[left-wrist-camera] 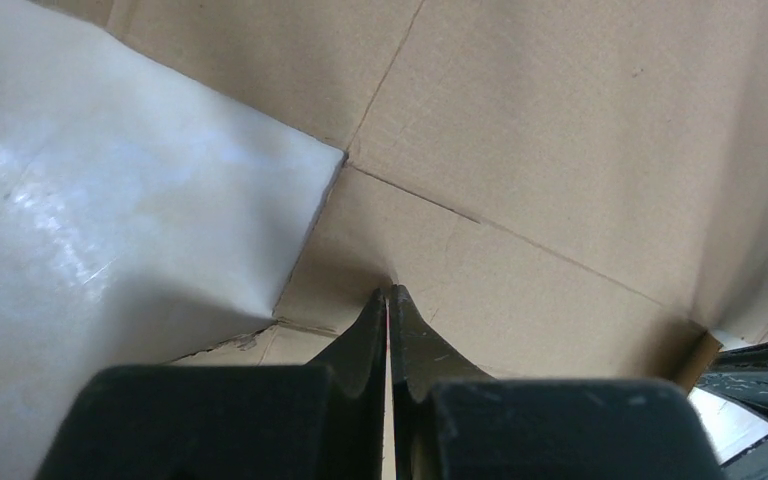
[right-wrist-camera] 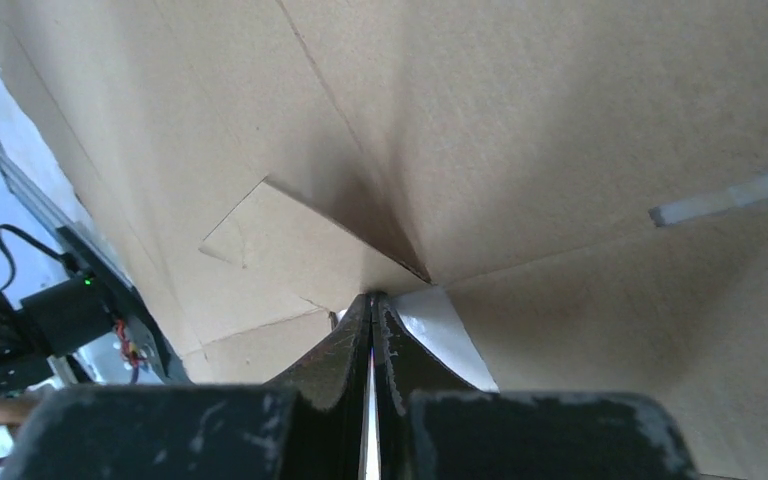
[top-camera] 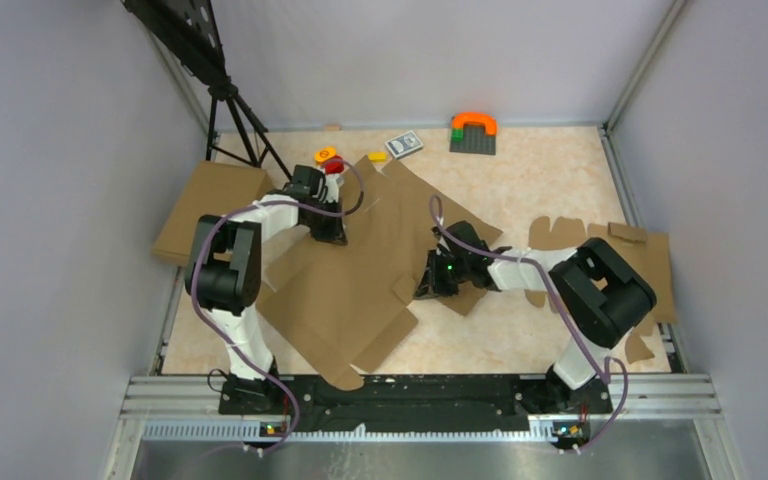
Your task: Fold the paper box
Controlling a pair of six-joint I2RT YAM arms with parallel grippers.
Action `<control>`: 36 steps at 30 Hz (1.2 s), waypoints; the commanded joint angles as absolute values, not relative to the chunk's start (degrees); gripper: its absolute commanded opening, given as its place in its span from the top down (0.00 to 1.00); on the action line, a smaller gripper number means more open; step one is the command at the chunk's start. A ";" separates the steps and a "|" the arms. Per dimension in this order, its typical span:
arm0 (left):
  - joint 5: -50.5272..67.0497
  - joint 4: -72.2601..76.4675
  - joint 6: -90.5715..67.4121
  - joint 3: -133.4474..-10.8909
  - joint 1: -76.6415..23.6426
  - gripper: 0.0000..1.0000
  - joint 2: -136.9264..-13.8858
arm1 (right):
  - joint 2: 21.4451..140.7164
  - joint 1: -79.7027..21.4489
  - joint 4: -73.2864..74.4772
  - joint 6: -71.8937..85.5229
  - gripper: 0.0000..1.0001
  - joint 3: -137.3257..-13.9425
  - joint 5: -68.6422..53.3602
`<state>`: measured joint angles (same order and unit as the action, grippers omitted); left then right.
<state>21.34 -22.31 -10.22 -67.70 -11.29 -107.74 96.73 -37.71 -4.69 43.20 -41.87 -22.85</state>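
Observation:
The paper box is a wide brown die-cut cardboard sheet lying partly unfolded mid-table, with flaps reaching toward the near edge. My left gripper is shut, its tips pressed on the sheet's far left part. In the left wrist view the left gripper meets the cardboard near a crease corner, with nothing between the jaws. My right gripper is shut at the sheet's right edge. The right wrist view shows the right gripper touching the cardboard beside a raised flap.
A closed brown cardboard box lies at the left wall. A notched cardboard blank lies under the right arm. A tripod stands back left. A grey plate with an orange arch, a small card box and small yellow and red pieces sit at the back.

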 commanded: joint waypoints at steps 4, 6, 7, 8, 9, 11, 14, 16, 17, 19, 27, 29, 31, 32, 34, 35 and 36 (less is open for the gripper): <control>23.11 -25.40 -7.07 -70.18 -16.40 1.00 -111.03 | 93.97 -39.81 5.52 36.47 1.00 -48.95 -14.26; 22.48 -25.57 -7.06 -70.58 -16.69 1.00 -111.25 | 95.44 -39.81 6.50 35.56 1.00 -49.54 -12.78; 22.64 -25.65 -6.85 -70.69 -16.68 1.00 -111.35 | 96.38 -39.81 6.53 35.25 1.00 -49.60 -12.44; 22.86 -25.71 -6.54 -70.81 -16.77 1.00 -111.50 | 97.25 -39.81 6.39 34.97 1.00 -49.51 -12.35; 23.13 -25.75 -6.07 -71.00 -16.90 1.00 -111.57 | 97.86 -39.81 6.18 34.85 1.00 -49.38 -12.14; 23.45 -25.75 -5.04 -71.37 -17.21 1.00 -111.85 | 98.51 -39.81 5.31 34.78 1.00 -48.68 -12.11; 23.77 -25.84 -4.45 -72.85 -17.56 1.00 -112.77 | 98.51 -40.19 3.81 35.72 1.00 -46.74 -13.34; 23.98 -25.92 -4.53 -74.45 -17.86 1.00 -113.97 | 98.02 -41.48 3.06 36.22 1.00 -45.29 -13.20; 24.11 -26.11 -4.54 -75.43 -17.96 1.00 -114.67 | 97.64 -42.42 3.00 36.48 1.00 -44.74 -12.54; 24.37 -26.56 -4.53 -77.28 -18.46 1.00 -116.08 | 97.07 -44.26 2.67 37.23 1.00 -43.95 -11.52; 25.74 -26.67 -5.32 -82.68 -21.63 1.00 -119.87 | 97.39 -48.80 0.95 39.56 1.00 -46.11 -9.06; 26.12 -26.47 -5.66 -83.70 -22.66 1.00 -120.58 | 98.15 -48.80 -0.05 39.40 1.00 -47.76 -9.37; 26.72 -26.37 -5.79 -84.73 -23.54 1.00 -121.39 | 98.94 -48.78 -0.17 39.17 1.00 -49.20 -9.40; 26.85 -26.37 -5.92 -85.29 -24.03 1.00 -121.71 | 99.23 -48.78 -0.18 39.17 1.00 -49.81 -9.49; 27.06 -26.28 -6.13 -85.61 -24.44 1.00 -122.32 | 99.29 -48.78 1.16 39.09 1.00 -50.69 -9.94; 26.98 -26.21 -6.19 -85.50 -24.49 1.00 -122.37 | 98.98 -48.82 1.52 39.03 1.00 -50.86 -10.32; 26.73 -26.19 -6.23 -85.33 -24.52 1.00 -122.28 | 98.31 -48.76 1.76 39.13 1.00 -50.82 -10.41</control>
<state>25.30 -24.67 -5.93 -85.06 -23.18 -120.20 98.17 -48.34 0.16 39.64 -48.60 -12.01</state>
